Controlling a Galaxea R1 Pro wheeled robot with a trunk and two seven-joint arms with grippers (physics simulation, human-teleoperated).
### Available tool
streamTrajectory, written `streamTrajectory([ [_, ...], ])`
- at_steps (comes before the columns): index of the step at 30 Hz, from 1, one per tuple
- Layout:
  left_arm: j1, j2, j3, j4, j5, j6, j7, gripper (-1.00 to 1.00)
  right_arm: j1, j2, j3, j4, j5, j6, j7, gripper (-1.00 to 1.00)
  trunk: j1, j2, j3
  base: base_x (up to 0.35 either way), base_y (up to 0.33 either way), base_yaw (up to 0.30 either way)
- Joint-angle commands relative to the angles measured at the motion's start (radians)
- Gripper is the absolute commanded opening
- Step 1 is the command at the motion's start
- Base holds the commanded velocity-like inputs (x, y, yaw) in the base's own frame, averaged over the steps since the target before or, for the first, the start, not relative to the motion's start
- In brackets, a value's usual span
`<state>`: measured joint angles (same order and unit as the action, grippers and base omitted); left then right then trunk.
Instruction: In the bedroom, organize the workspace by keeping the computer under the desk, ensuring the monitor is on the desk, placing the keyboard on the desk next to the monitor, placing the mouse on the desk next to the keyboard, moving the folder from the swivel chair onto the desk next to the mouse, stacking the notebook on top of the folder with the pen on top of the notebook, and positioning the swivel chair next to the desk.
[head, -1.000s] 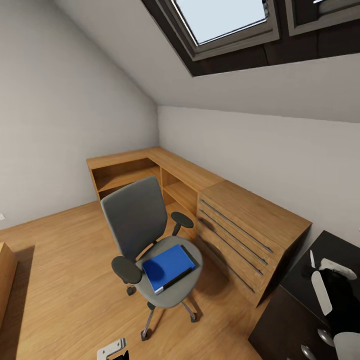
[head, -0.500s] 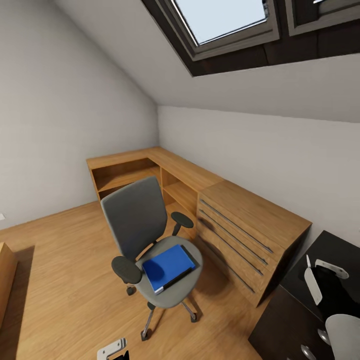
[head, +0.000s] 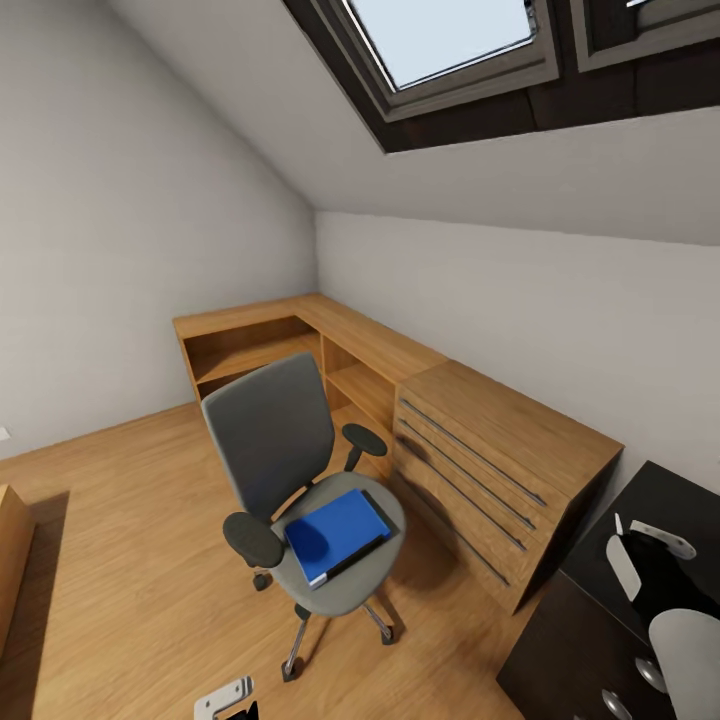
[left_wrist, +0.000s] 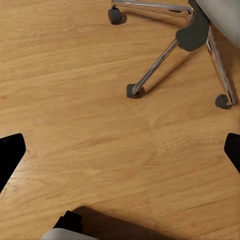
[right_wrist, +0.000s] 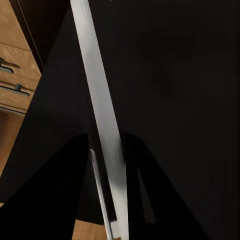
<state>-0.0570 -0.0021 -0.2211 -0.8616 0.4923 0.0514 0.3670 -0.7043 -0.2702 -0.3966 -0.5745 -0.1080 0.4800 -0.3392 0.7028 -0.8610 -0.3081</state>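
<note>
Swivel chair (head: 300, 490) stands on open wood floor (head: 110, 560) ahead of you, the folder (head: 335, 533) lying flat on its seat, well apart from the bench (head: 668, 500) at your lower right. Between chair and bench stands a light wooden drawer cabinet (head: 490, 465), joined to low corner shelving (head: 290, 340) along the walls. Your left gripper (left_wrist: 120, 155) hangs above bare floor near the chair's chrome base (left_wrist: 165, 55), fingers (left_wrist: 10, 152) spread wide. Your right gripper (head: 650, 545) sits over the bench's black top beside a thin pale upright edge (right_wrist: 102, 125); you cannot tell its fingers' state. Sloped ceiling (head: 250, 130) closes in overhead.
</note>
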Motion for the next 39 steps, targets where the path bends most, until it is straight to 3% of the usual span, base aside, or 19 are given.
streamTrajectory([
  [1, -0.001, 0.001, -0.003, -0.002, 0.005, 0.004, 0.007, 1.0, -0.001, 0.0, 0.001, 0.0, -0.008, 0.002, -0.007, -1.0, 0.0, -0.001, -0.001, 0.0, 0.0, 0.0],
  [6, -0.001, 0.001, -0.003, -0.002, 0.005, 0.004, 0.007, 1.0, -0.005, -0.002, 0.001, 0.033, 0.009, -0.026, -0.007, -1.0, 0.0, -0.001, -0.001, 0.0, 0.0, 0.0],
  [14, -0.001, 0.001, -0.004, -0.002, 0.005, 0.004, 0.006, 1.0, -0.071, -0.023, 0.0, 0.174, 0.047, -0.102, -0.007, -1.0, 0.0, -0.001, -0.001, 0.0, 0.0, 0.0],
  [18, -0.001, 0.0, -0.01, 0.016, 0.004, -0.033, 0.006, 1.0, -0.076, -0.025, 0.0, 0.187, 0.052, -0.109, -0.007, -1.0, 0.0, -0.001, -0.001, 0.0, -0.107, 0.0],
  [22, -0.001, 0.0, -0.052, 0.048, 0.003, -0.097, 0.008, 1.0, -0.076, -0.026, 0.0, 0.189, 0.054, -0.11, -0.007, -1.0, 0.0, -0.001, -0.001, 0.0, -0.126, 0.0],
  [36, -0.001, 0.001, -0.064, 0.052, 0.003, -0.107, 0.009, 1.0, -0.077, -0.023, 0.0, 0.191, 0.054, -0.11, -0.008, -1.0, 0.0, -0.001, -0.001, 0.0, -0.008, 0.0],
  [37, -0.001, 0.001, -0.064, 0.052, 0.003, -0.107, 0.009, 1.0, -0.077, -0.023, 0.0, 0.191, 0.054, -0.11, -0.008, 1.0, 0.0, -0.001, -0.001, 0.0, 0.0, 0.0],
  [39, -0.001, 0.001, -0.064, 0.052, 0.003, -0.107, 0.009, 1.0, -0.077, -0.023, -0.001, 0.191, 0.054, -0.11, -0.008, 1.0, 0.0, -0.001, -0.001, 0.0, 0.0, 0.0],
])
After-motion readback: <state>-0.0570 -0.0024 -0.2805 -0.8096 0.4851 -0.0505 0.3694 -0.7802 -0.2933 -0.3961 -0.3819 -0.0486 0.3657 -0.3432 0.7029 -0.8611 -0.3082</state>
